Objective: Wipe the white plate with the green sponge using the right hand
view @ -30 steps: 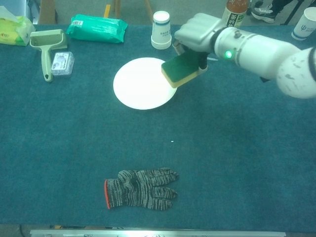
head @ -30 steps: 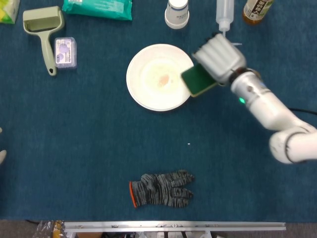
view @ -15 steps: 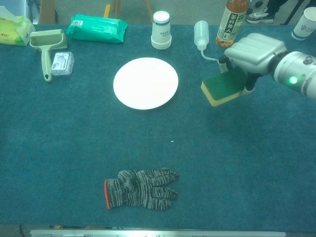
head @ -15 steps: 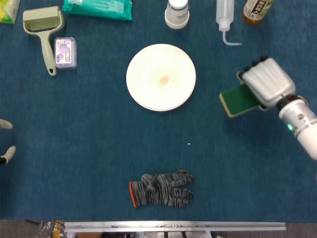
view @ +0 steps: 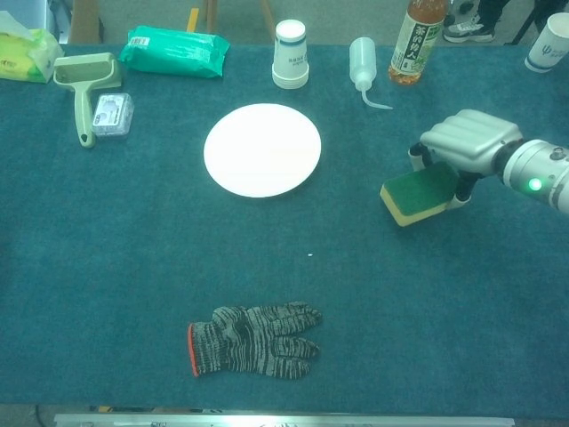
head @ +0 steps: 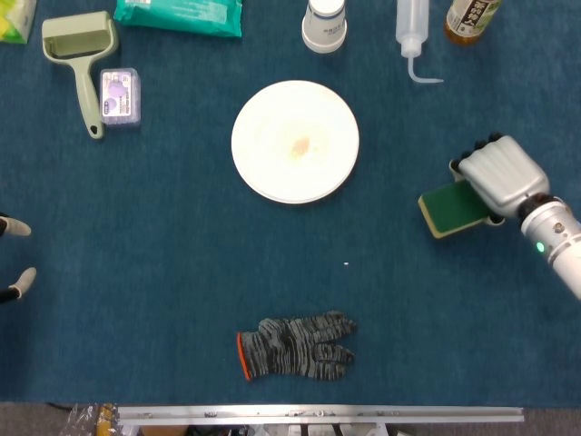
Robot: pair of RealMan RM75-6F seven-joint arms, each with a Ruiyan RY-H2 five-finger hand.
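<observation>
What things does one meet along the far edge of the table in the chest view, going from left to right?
Tissue pack → lint roller → green packet → white cup → squeeze bottle → tea bottle → paper cup.

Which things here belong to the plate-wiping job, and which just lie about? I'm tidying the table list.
In the job:
round white plate
green rectangular sponge with yellow base
right hand, holding the sponge

Lying about:
grey knitted glove
pale green lint roller
clear squeeze bottle
white cup
green wipes packet
</observation>
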